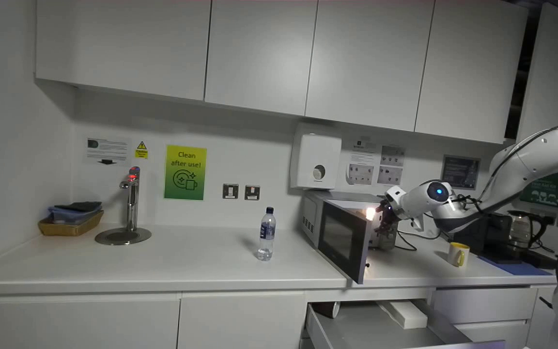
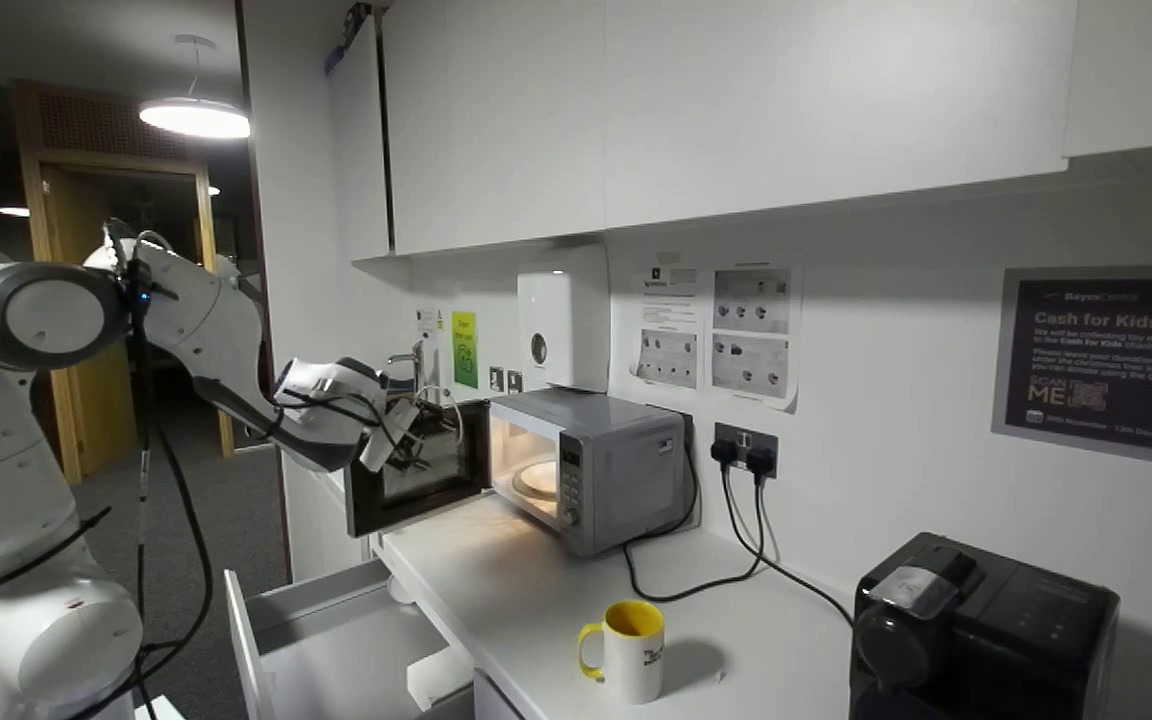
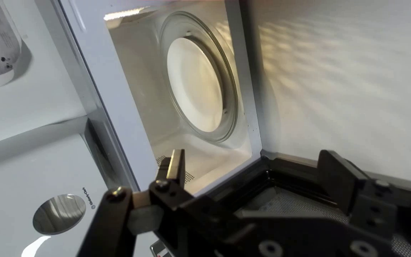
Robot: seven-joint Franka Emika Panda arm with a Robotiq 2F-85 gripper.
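My gripper [image 3: 253, 160] is open with nothing between its fingers. In the wrist view its fingers are spread in front of the open microwave [image 3: 120, 82]. The microwave door [image 3: 298, 200] lies behind the fingers; I cannot tell whether they touch it. A white plate [image 3: 194, 85] sits on the glass turntable [image 3: 232, 103] inside the lit microwave. In an exterior view the gripper [image 1: 383, 215] is by the microwave's open front, behind the swung-out door [image 1: 342, 237]. In an exterior view the gripper [image 2: 421, 435] is in front of the door, and the plate [image 2: 539, 480] shows inside the microwave [image 2: 636, 475].
An open drawer [image 1: 376, 334] juts out below the microwave, holding a white box [image 1: 407, 314]. A water bottle [image 1: 267, 237] stands on the counter. A white and yellow mug [image 2: 633, 660] stands near the coffee machine [image 2: 986, 630]. A towel dispenser [image 1: 315, 155] hangs above the microwave.
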